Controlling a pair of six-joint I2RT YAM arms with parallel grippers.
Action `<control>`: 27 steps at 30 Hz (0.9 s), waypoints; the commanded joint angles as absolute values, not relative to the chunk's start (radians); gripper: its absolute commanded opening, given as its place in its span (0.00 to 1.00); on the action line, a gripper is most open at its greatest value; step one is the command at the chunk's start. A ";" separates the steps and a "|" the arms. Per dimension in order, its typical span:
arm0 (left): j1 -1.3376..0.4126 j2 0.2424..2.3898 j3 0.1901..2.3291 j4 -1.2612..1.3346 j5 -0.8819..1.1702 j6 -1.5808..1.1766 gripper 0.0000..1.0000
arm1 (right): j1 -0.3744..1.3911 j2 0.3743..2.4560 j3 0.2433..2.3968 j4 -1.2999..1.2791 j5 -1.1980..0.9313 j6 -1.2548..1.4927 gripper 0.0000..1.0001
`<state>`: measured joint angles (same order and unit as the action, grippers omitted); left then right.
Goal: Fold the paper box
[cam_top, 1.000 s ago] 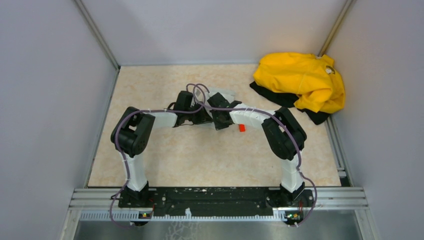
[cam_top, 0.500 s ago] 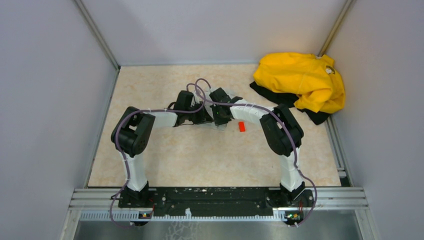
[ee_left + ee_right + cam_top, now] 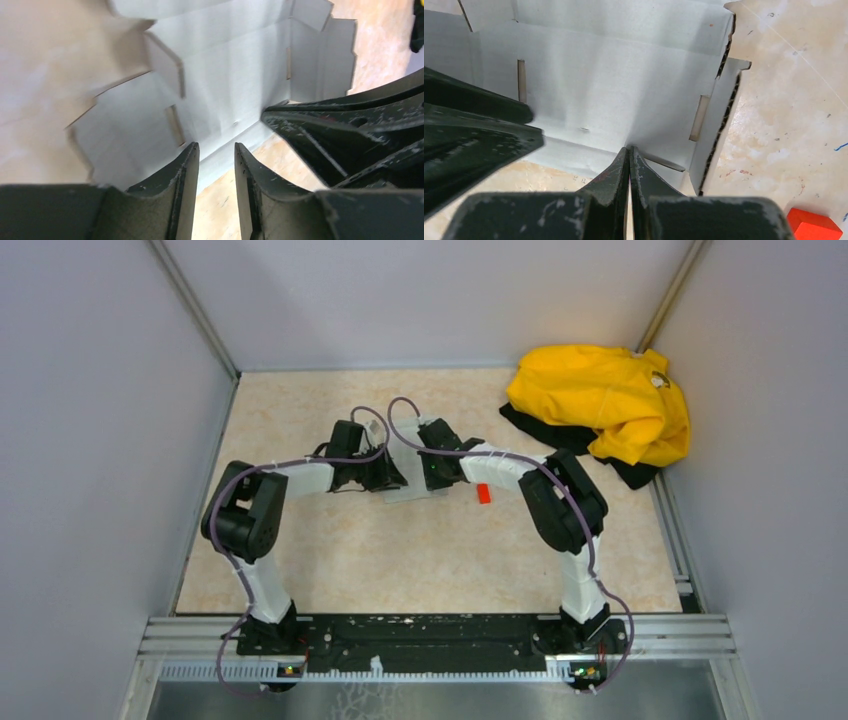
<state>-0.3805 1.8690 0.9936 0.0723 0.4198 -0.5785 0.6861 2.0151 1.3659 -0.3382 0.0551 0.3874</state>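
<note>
Left gripper [image 3: 216, 147]: fingers parted, released, drawn back leftward since a moment ago. Right gripper [image 3: 629, 149]: clenched on the near flap of the pale grey-white die-cut cardboard paper box [image 3: 230, 85], mid-worktop [image 3: 400, 560]. You now hold it one-sided, its walls partly raised.

Beige, marbled tabletop [image 3: 400, 560], scuffed, with faint scratches and small coloured specks in the right wrist view. Carries near its middle the paper box [image 3: 410, 494], a pale grey-white die-cut sheet lying base down, with side panels and slotted flaps raised at angles. Holds a small red block [image 3: 483, 494] just beside the box on the right, not touching it. Bears in the far right corner a crumpled yellow garment [image 3: 600, 400], heaped over a black cloth [image 3: 540, 430] and up against the right wall.
</note>
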 commanded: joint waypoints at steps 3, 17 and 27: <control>-0.359 1.773 0.928 -0.075 0.344 -0.521 0.42 | 0.684 2.095 1.288 -0.423 0.132 0.374 0.00; -0.357 1.678 0.809 -0.086 0.289 -0.538 0.10 | 0.686 2.095 1.276 -0.406 0.112 0.374 0.00; -0.357 1.651 0.811 -0.127 0.176 -0.535 0.07 | 0.685 2.093 1.267 -0.401 0.115 0.374 0.00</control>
